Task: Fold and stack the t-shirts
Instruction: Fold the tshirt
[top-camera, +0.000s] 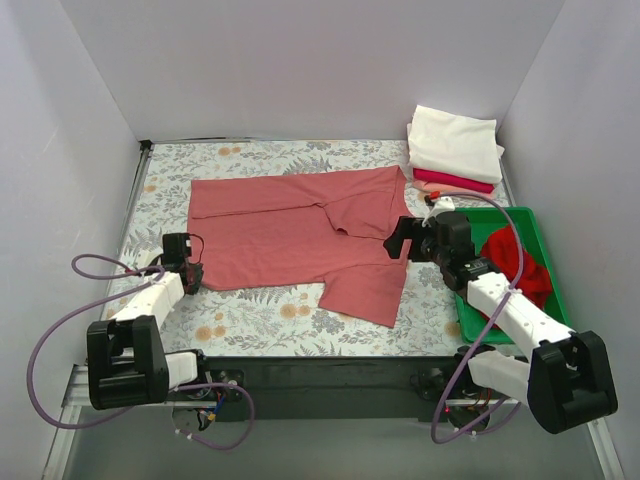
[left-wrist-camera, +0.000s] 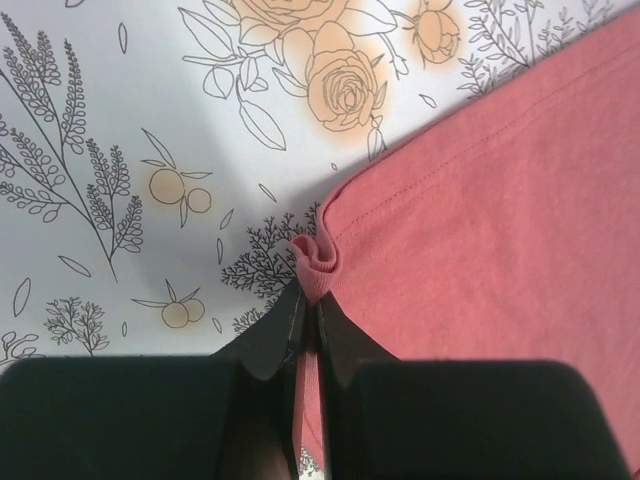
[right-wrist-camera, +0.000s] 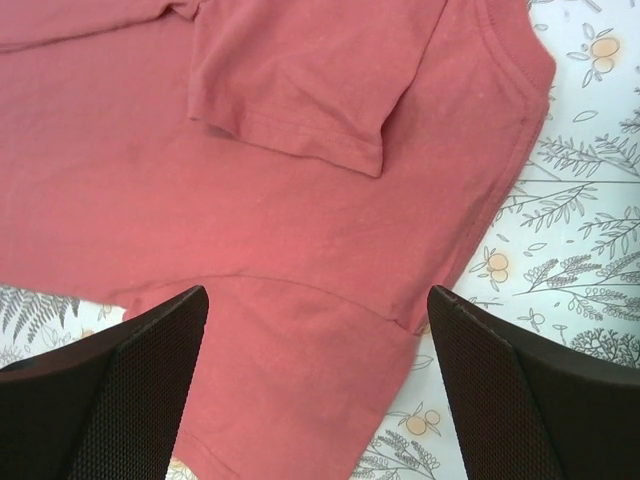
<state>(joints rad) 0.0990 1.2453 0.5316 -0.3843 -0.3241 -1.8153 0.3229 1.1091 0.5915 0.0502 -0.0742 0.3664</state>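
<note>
A dusty salmon-red t-shirt (top-camera: 300, 235) lies spread flat on the floral tablecloth, one sleeve folded in over its body (right-wrist-camera: 300, 90). My left gripper (top-camera: 192, 283) sits at the shirt's near left corner. In the left wrist view it (left-wrist-camera: 312, 300) is shut on a small pinched fold of the hem, with the cloth (left-wrist-camera: 500, 200) running off to the right. My right gripper (top-camera: 394, 240) hovers over the shirt's right side. In its wrist view it (right-wrist-camera: 316, 292) stands open, wide fingers (right-wrist-camera: 150, 380) apart above the fabric (right-wrist-camera: 250, 230) near the sleeve seam, holding nothing.
Folded shirts are stacked at the back right: white (top-camera: 455, 143) on top, crimson (top-camera: 455, 181) and peach beneath. A green tray (top-camera: 545, 235) at the right holds a crumpled bright red shirt (top-camera: 520, 265). Grey walls close in three sides. Floral cloth (top-camera: 260, 315) shows bare in front.
</note>
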